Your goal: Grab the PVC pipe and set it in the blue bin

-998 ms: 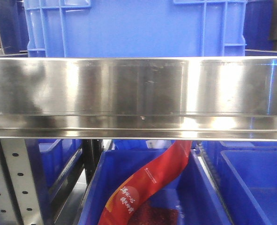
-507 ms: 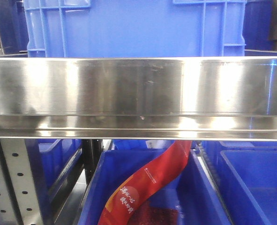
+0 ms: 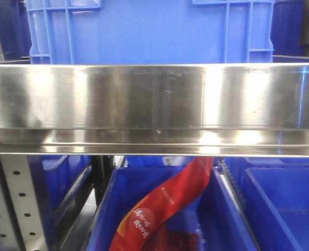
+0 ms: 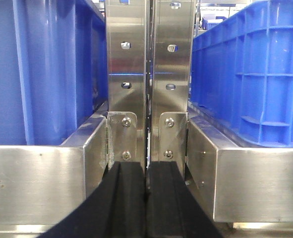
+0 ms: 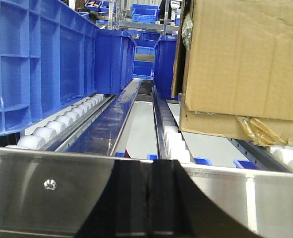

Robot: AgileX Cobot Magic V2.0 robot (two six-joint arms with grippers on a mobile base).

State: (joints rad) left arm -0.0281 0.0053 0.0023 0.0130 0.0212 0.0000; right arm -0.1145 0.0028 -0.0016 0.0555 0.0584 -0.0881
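Observation:
No PVC pipe shows in any view. In the front view a large blue bin [image 3: 149, 31] stands on a steel shelf rail [image 3: 154, 99], with more blue bins below, one [image 3: 217, 219] holding a red packet [image 3: 164, 204]. My left gripper [image 4: 146, 166] is shut with nothing between its black fingers; it faces a steel upright [image 4: 148, 74] between two blue bins [image 4: 42, 69] [image 4: 255, 74]. My right gripper [image 5: 149, 163] is also shut and empty, just in front of a steel rail [image 5: 47, 191] at the end of a roller shelf.
In the right wrist view a cardboard box [image 5: 240, 64] sits on white rollers [image 5: 171, 139] at the right, and blue bins [image 5: 37, 59] line the left lane. A perforated steel post [image 3: 18, 204] stands at the lower left of the front view.

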